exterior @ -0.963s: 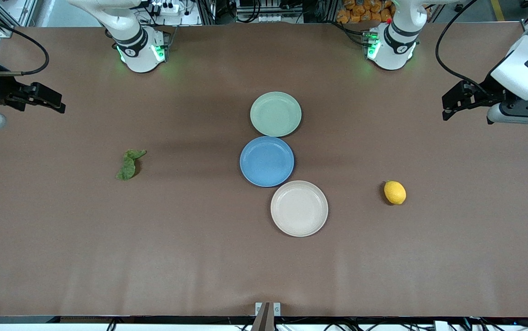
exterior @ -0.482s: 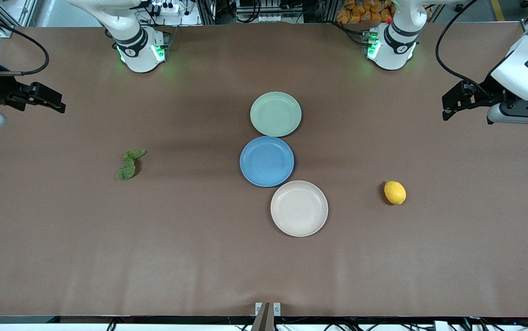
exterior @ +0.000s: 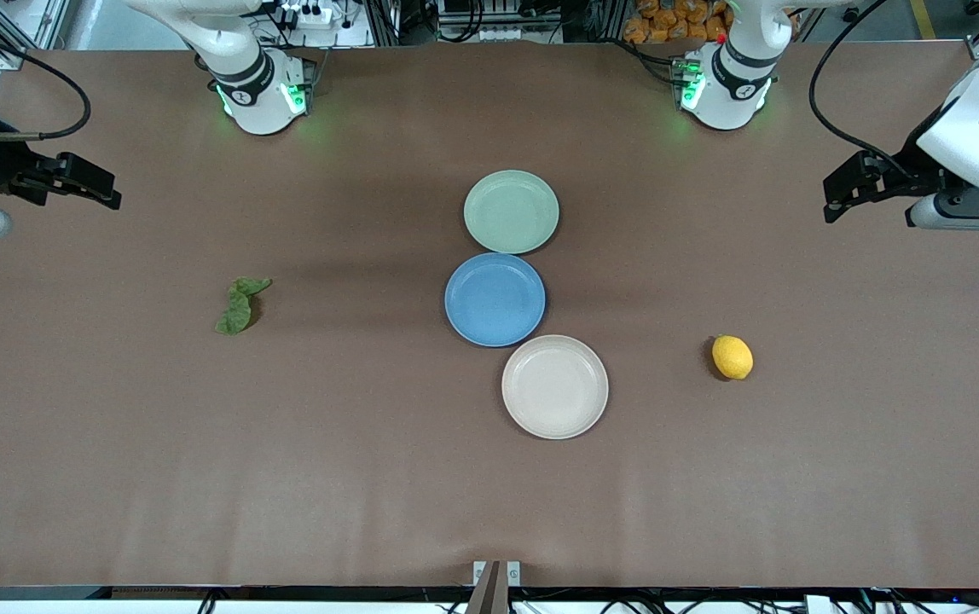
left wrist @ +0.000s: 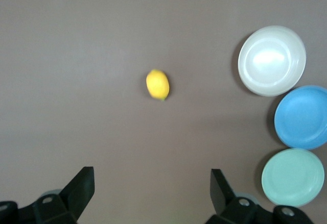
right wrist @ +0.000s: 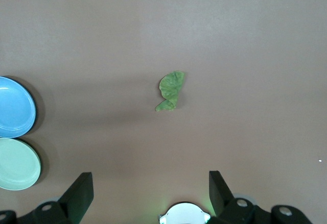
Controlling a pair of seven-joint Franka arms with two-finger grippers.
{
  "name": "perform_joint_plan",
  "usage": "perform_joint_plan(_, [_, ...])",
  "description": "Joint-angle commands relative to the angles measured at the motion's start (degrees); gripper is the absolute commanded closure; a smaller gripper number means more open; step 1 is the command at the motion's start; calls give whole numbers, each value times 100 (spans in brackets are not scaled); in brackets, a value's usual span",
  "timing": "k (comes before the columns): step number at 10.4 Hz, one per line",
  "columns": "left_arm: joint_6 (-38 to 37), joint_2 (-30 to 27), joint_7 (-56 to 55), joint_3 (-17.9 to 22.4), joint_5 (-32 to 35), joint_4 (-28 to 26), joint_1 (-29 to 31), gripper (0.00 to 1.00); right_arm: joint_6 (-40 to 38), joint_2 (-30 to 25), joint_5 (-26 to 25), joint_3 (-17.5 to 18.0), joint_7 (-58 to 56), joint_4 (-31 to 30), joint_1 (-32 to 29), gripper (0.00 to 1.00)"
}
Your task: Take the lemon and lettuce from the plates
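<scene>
3 bare plates in a row, lemon and lettuce on the table.
Front view: pale green plate point(exterior: 511, 211), blue plate point(exterior: 495, 299), beige plate point(exterior: 554, 386); lettuce point(exterior: 240, 305) toward the right arm's end, lemon point(exterior: 732, 356) toward the left arm's; right gripper point(exterior: 106, 194) and left gripper point(exterior: 835, 198) hang at the table's ends, seemingly clear of everything.
Left wrist view: fingers point(left wrist: 82, 189) apart, over bare table near the lemon point(left wrist: 157, 84).
Right wrist view: fingers point(right wrist: 80, 194) apart, lettuce point(right wrist: 170, 90) on bare table.

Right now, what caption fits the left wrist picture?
Open left gripper above a lemon lying on the table, beside three empty plates.
</scene>
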Motion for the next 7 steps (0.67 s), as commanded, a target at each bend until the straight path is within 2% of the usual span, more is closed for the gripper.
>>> perform_joint_plan(1, [-222, 19, -83, 8, -62, 83, -5, 0, -97, 32, 46, 63, -18, 82, -108, 0])
perform_joint_plan(4, [-135, 36, -47, 17, -53, 136, -14, 0, -105, 32, 46, 63, -18, 82, -108, 0])
perform_joint_plan(7, [330, 36, -21, 26, -36, 198, -5, 0, -105, 32, 46, 63, -18, 82, -108, 0])
